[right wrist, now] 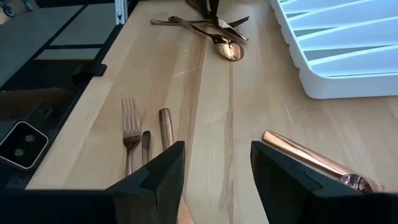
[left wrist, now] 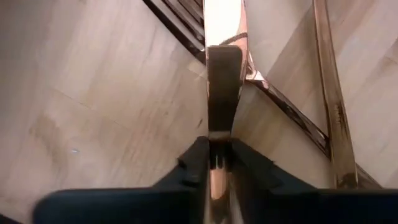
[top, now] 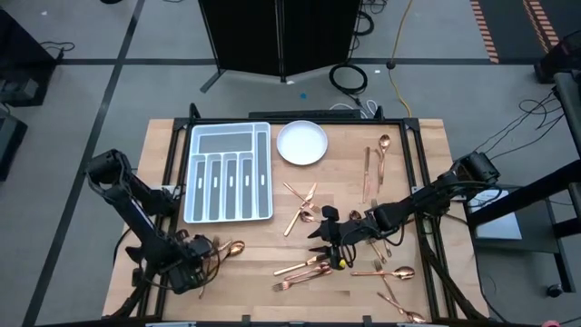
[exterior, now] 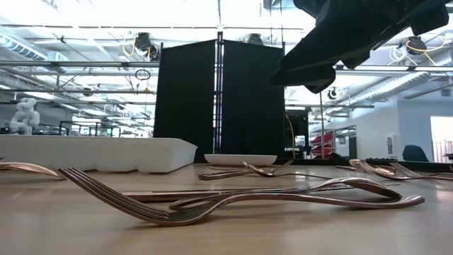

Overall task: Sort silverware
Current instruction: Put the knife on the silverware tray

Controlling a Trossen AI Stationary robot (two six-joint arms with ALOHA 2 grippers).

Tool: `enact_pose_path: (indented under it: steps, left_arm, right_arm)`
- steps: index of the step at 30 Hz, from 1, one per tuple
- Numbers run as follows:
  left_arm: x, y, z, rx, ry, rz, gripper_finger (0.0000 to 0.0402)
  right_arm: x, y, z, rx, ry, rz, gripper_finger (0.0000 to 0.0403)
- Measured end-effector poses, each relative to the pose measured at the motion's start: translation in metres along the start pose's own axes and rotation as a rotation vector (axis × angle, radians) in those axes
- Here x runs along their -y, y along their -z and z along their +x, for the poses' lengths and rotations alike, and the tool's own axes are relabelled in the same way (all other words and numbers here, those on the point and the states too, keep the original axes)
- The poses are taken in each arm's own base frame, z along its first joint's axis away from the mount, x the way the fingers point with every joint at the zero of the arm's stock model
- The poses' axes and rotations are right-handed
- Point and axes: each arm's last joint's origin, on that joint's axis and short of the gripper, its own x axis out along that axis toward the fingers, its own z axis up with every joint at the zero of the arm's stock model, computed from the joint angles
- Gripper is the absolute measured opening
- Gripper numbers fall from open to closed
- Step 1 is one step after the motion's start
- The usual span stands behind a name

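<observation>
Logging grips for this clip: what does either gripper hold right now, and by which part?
The left gripper pinches a copper utensil by its flat handle; which kind is unclear. The right gripper is open, holding nothing.

A copper fork (exterior: 212, 202) lies nearest on the counter (exterior: 71, 227), tines pointing left. Farther back sit a white tray (exterior: 99, 154) on the left and a white plate (exterior: 241, 159) at centre. A dark arm (exterior: 354, 35) hangs over the right side.
</observation>
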Motion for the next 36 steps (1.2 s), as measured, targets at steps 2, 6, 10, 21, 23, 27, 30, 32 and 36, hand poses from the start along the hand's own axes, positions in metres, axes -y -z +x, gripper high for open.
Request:
enact_pose_path:
  steps: [2, 6, 10, 21, 23, 27, 30, 32, 36]
  left_arm:
    - [-0.001, -0.003, -0.006, 0.004, 0.002, -0.009, 0.0016]
    - [-0.005, -0.012, -0.021, 0.078, 0.050, -0.039, 0.0025]
    - [-0.009, -0.020, -0.032, 0.141, 0.095, -0.074, 0.0034]
    - [-0.025, -0.048, -0.061, 0.443, 0.179, -0.226, 0.0016]
    - [-0.029, -0.056, -0.063, 0.465, 0.180, -0.301, 0.0016]
    - [-0.038, -0.073, -0.065, 0.491, 0.173, -0.436, 0.0016]
    - [-0.046, -0.084, -0.069, 0.498, 0.173, -0.485, 0.0015]
    - [-0.052, -0.090, -0.073, 0.496, 0.187, -0.522, 0.0015]
    - [-0.066, -0.098, -0.085, 0.498, 0.241, -0.590, 0.0015]
  right_arm:
    - [0.000, 0.000, 0.000, 0.000, 0.000, 0.001, 0.0173]
    - [0.000, 0.000, 0.000, 0.000, -0.001, 0.002, 0.0173]
    - [0.000, 0.000, 0.000, 0.000, -0.001, 0.003, 0.0173]
    - [0.000, 0.000, 0.000, 0.000, -0.001, 0.003, 0.0173]
    - [0.000, 0.000, 0.000, 0.000, -0.001, 0.003, 0.0173]
    - [0.000, 0.000, 0.000, 0.000, -0.001, 0.003, 0.0173]
    - [0.000, 0.000, 0.000, 0.001, -0.001, 0.014, 0.0173]
    - [0.000, 0.000, 0.000, 0.001, -0.001, 0.015, 0.0173]
    - [0.000, 0.000, 0.000, 0.002, 0.000, 0.034, 0.0173]
